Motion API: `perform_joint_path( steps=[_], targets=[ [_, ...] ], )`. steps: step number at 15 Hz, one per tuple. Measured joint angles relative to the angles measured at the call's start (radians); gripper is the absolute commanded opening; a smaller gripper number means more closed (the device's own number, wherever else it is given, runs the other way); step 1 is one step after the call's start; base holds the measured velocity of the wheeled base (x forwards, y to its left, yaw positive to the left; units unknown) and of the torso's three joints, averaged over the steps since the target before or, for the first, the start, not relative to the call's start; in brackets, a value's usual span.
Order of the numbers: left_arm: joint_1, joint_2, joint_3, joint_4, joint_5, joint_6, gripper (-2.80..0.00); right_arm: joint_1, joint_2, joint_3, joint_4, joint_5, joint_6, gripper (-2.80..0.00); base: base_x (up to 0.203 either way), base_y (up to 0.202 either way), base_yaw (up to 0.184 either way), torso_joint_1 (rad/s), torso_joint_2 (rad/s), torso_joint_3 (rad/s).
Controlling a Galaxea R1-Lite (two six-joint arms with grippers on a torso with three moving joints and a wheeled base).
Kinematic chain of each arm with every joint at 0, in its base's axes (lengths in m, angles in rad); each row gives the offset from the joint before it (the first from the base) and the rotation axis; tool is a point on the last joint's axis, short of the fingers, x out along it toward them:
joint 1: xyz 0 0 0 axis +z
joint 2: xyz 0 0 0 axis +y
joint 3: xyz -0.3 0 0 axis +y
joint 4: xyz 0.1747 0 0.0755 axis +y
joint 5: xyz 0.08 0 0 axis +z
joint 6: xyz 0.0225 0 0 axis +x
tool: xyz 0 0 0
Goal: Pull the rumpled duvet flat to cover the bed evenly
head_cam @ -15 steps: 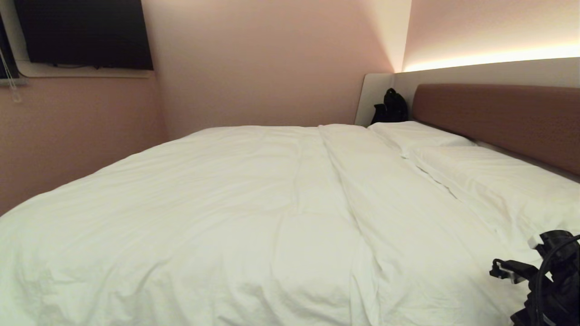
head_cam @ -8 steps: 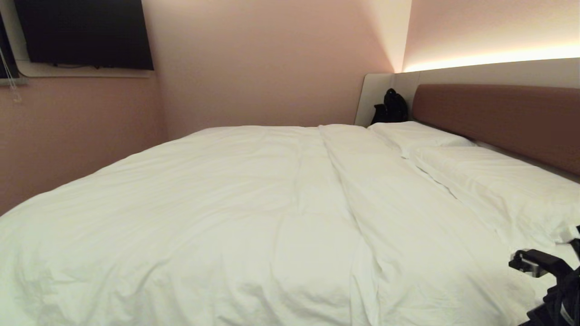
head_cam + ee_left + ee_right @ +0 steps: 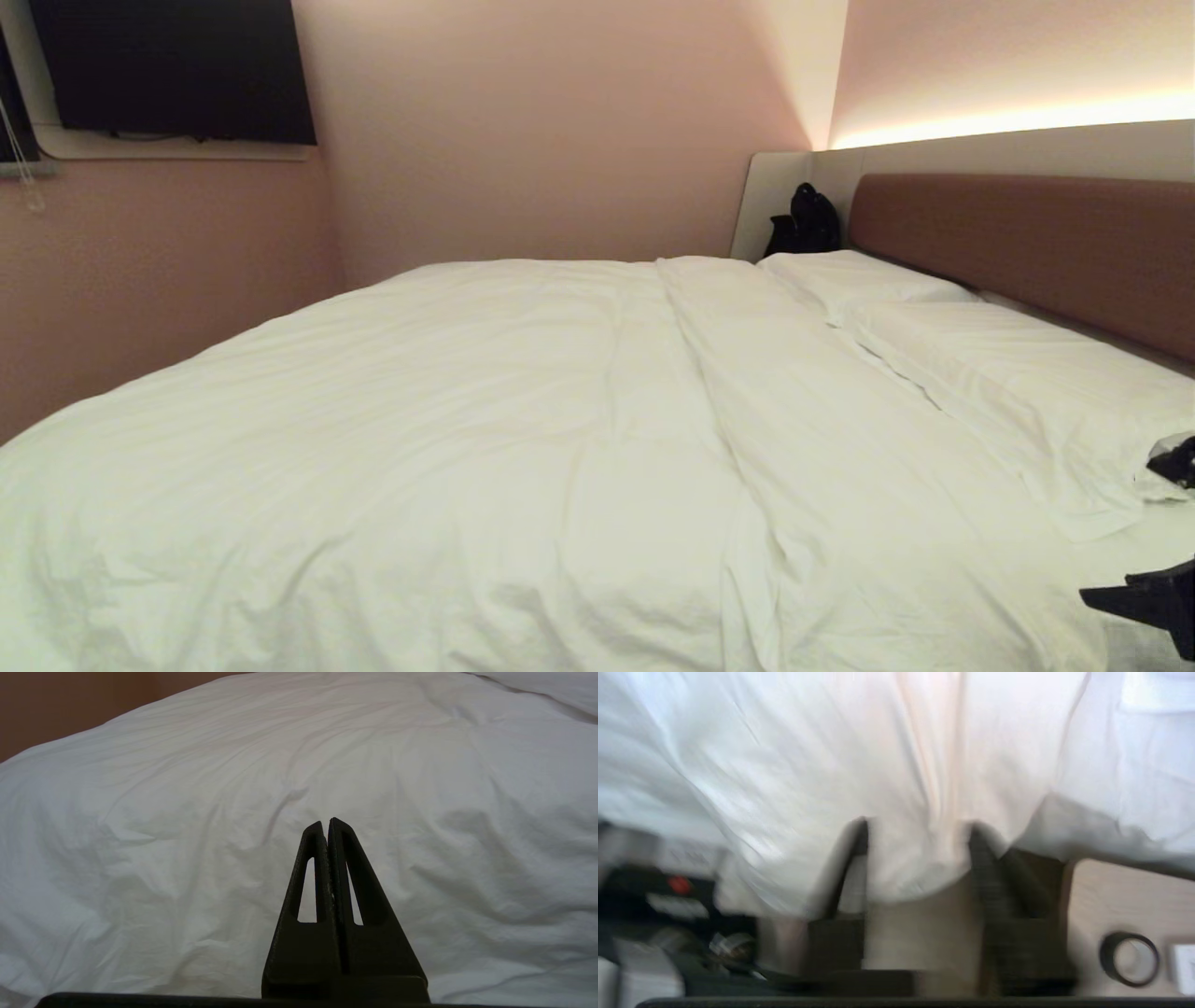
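Note:
The white duvet (image 3: 467, 448) lies puffy and creased over most of the bed, with a long fold running from its far edge toward me. The bed's brownish-red headboard (image 3: 1027, 243) stands at the right. Only dark parts of my right arm (image 3: 1153, 602) show at the head view's right edge, beside the near pillow. In the right wrist view my right gripper (image 3: 919, 828) is open, its fingers either side of a hanging edge of white bedding; blur hides any contact. My left gripper (image 3: 325, 822) is shut and empty, held over the duvet (image 3: 187, 812).
Two white pillows (image 3: 1027, 383) (image 3: 859, 275) lie along the headboard. A black bag (image 3: 805, 222) sits in the far corner and a dark screen (image 3: 173, 70) hangs on the left wall. Beside the bed a pale wooden surface (image 3: 1125, 891) carries a dark ring (image 3: 1129, 958).
My right arm has drawn away to the right, leaving only its edge in the head view. The duvet and the left arm have not moved.

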Motion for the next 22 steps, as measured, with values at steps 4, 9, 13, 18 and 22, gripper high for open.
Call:
perform_joint_path(
  steps=[4, 9, 13, 18, 22],
  targets=[
    [0.000, 0.000, 0.000, 0.000, 0.000, 0.000, -2.80, 0.000, -0.075, -0.022, 0.025, 0.042, 0.136, -2.80, 0.000, 0.000, 0.000, 0.000, 0.00, 0.000],
    [0.000, 0.000, 0.000, 0.000, 0.000, 0.000, -2.80, 0.000, -0.187, -0.031, 0.054, 0.104, 0.247, -2.80, 0.000, 0.000, 0.000, 0.000, 0.00, 0.000],
    [0.000, 0.000, 0.000, 0.000, 0.000, 0.000, -2.80, 0.000, -0.352, -0.029, 0.085, 0.197, 0.309, -2.80, 0.000, 0.000, 0.000, 0.000, 0.00, 0.000],
    [0.000, 0.000, 0.000, 0.000, 0.000, 0.000, -2.80, 0.024, -0.621, -0.003, 0.162, 0.289, 0.332, -2.80, 0.000, 0.000, 0.000, 0.000, 0.00, 0.000],
    [0.000, 0.000, 0.000, 0.000, 0.000, 0.000, -2.80, 0.065, -0.801, -0.011, 0.214, 0.286, 0.358, -2.80, 0.000, 0.000, 0.000, 0.000, 0.00, 0.000]
  ],
)
